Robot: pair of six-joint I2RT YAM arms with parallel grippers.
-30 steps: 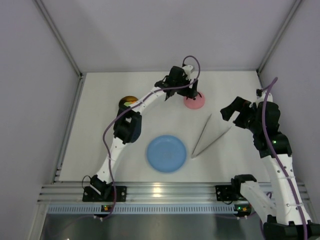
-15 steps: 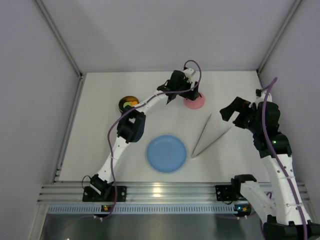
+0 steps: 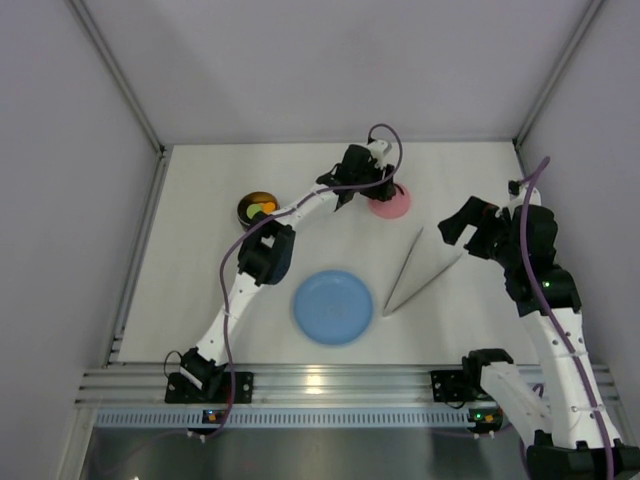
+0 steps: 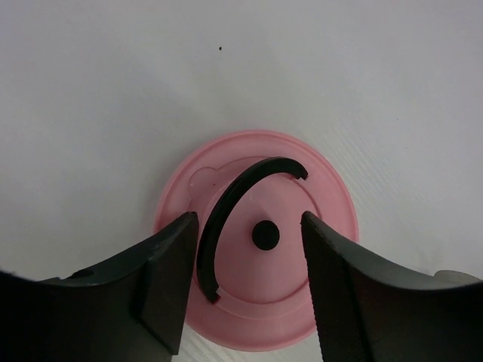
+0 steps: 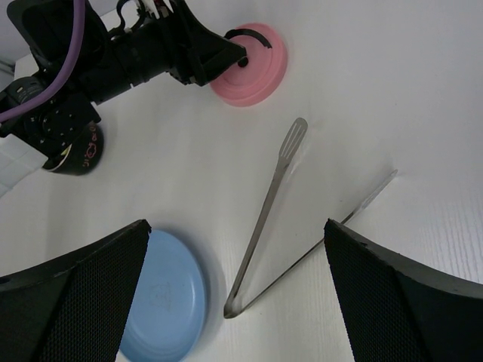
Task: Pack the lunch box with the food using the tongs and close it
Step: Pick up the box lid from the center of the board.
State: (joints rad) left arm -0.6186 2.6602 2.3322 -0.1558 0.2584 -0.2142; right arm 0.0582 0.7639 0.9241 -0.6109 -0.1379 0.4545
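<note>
Two fingers (image 4: 162,279) of left gripper (image 4: 247,226) are set half-spread astride handle (image 4: 226,200) of lid (image 4: 332,219), frame centre, probably for lifting; right gripper (image 5: 235,226) spread wide, empty.

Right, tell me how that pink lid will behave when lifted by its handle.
The pink lid looks like thin plastic, so probably light and stiff. Its dark handle is a slim arc set to one side, so the lid may hang tilted. Lying flat, it would likely slide rather than roll if nudged.
</note>
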